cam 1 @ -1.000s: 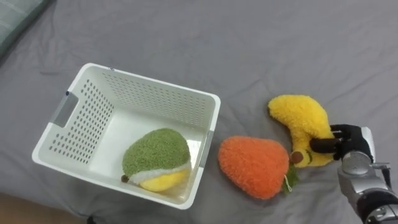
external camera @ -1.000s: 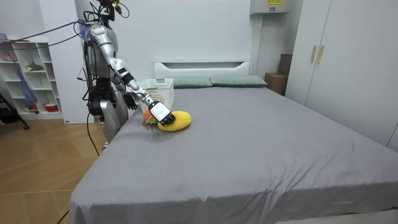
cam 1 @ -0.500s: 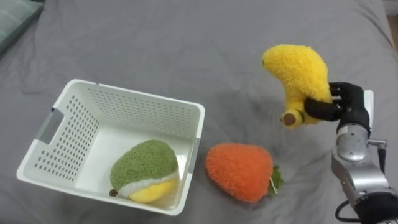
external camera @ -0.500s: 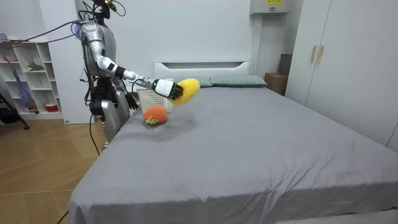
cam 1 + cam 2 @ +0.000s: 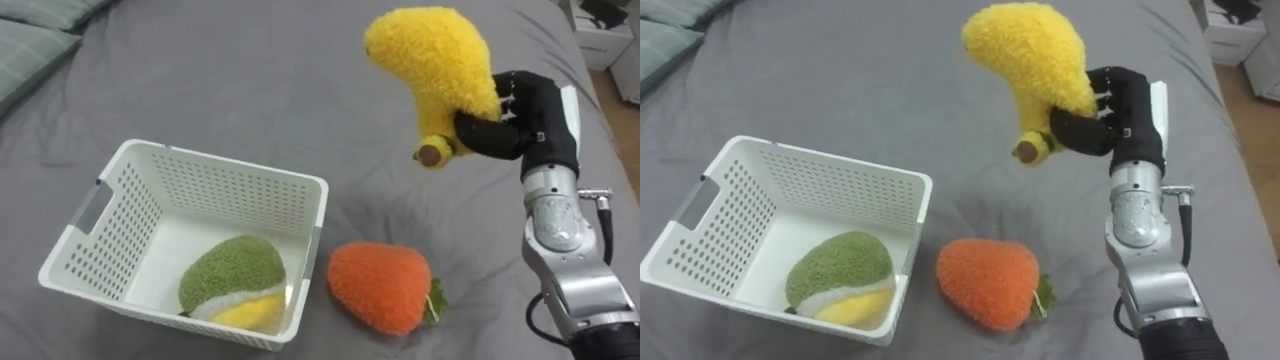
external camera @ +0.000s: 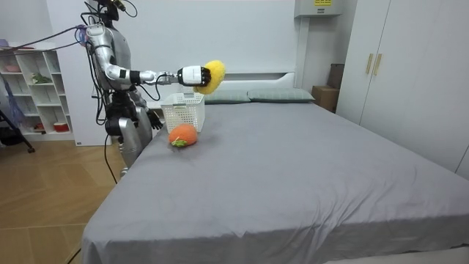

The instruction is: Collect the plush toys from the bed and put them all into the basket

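Yellow plush toy [image 5: 432,62], upper right | right hand [image 5: 532,112] curled round it | held high, likely to clear basket [image 5: 225,165] rim

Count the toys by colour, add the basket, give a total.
White basket: 1
Yellow toy: 1, held up in the right hand
Orange toy: 1, on the bed beside the basket
Green-and-yellow toy: 1, in the basket
Total: 4 (3 toys, 1 basket)
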`<state>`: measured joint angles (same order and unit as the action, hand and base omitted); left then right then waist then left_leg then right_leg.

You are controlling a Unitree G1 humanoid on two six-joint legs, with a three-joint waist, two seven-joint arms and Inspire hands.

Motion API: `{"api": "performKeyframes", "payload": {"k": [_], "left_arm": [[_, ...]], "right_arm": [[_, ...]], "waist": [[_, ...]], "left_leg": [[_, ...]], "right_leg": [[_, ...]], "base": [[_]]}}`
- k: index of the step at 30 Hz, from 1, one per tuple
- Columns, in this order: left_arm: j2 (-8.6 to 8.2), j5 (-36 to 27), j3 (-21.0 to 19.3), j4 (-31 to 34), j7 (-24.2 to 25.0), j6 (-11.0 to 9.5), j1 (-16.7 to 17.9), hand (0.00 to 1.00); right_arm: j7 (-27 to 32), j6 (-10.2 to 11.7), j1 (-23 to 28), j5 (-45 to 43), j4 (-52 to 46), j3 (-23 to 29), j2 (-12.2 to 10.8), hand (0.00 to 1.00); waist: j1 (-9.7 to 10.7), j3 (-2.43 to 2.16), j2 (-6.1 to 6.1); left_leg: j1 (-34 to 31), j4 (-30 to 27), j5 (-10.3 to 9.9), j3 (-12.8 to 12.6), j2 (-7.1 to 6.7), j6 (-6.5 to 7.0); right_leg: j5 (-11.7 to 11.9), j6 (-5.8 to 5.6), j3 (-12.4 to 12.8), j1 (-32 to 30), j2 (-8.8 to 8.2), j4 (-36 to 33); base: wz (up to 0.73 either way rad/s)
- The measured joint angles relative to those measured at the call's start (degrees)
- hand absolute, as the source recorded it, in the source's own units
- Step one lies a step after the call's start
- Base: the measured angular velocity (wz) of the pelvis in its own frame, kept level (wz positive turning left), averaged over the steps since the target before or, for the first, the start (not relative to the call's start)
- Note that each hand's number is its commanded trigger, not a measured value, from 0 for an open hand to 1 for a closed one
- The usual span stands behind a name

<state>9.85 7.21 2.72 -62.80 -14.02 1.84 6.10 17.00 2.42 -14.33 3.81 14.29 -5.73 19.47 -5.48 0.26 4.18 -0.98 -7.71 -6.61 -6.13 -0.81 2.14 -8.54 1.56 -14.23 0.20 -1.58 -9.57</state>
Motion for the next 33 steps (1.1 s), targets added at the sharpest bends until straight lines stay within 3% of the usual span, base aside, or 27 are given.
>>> {"api": "performKeyframes", "payload": {"k": [4, 7, 14, 22, 29, 33], "left_arm": [[-0.32, 1.59, -2.04, 1.09, 0.48, 0.85, 0.19, 0.00], [-0.29, 2.01, -1.95, 1.08, 0.71, 0.84, 0.17, 0.00], [-0.45, 3.83, -1.93, 1.47, 0.76, 0.67, 0.00, 0.00], [-1.44, 4.93, -1.99, 2.14, 0.77, 0.69, -0.34, 0.00], [-1.51, 6.02, -1.28, 2.31, 0.98, 0.72, -1.56, 0.00], [-1.48, 5.99, -0.11, 2.32, 1.00, 0.70, -1.72, 0.00]], "right_arm": [[-2.26, -0.26, 0.00, -2.61, -2.93, -0.15, -1.37, 1.00], [-4.12, -1.23, 0.00, -2.89, -5.93, -2.48, -1.91, 1.00], [-7.76, -1.30, -0.05, -5.85, -8.55, -7.79, -2.53, 1.00], [-11.14, -2.12, -0.06, -12.57, -12.54, -9.58, -4.37, 1.00], [-13.39, -3.82, -0.13, -13.40, -12.95, -13.81, -5.11, 1.00], [-13.85, -3.81, -0.30, -12.92, -12.94, -15.58, -6.14, 1.00]], "waist": [[-0.49, -0.02, 0.00], [-0.92, -0.04, -0.04], [-2.51, -0.13, 0.12], [-3.74, -0.07, 0.10], [-6.08, 0.45, 0.73], [-6.42, 0.45, 0.75]], "left_leg": [[0.19, 0.13, -0.07, -0.14, 0.16, -0.12], [0.22, 0.21, -0.07, -0.11, 0.17, -0.13], [0.58, 0.25, -0.14, 0.88, -0.10, -0.05], [0.57, 0.28, -0.18, 2.15, -0.30, -0.09], [0.40, 0.33, -0.25, 2.19, -0.30, -0.06], [0.26, 0.23, -0.33, 2.49, -0.48, 0.06]], "right_leg": [[0.00, 0.00, 0.12, 0.11, 0.13, 0.03], [-0.01, -0.01, -0.04, 0.18, 0.13, 0.02], [0.01, -0.07, -0.62, 1.18, 0.03, 0.80], [-0.18, -0.35, -1.92, 1.69, -0.12, 0.98], [-0.18, -0.37, -1.83, 1.71, -0.09, 1.00], [-0.33, -0.52, -1.86, 1.62, -0.20, 1.05]], "base": [[-0.02], [0.00], [0.05], [0.09], [0.00], [0.03]]}}
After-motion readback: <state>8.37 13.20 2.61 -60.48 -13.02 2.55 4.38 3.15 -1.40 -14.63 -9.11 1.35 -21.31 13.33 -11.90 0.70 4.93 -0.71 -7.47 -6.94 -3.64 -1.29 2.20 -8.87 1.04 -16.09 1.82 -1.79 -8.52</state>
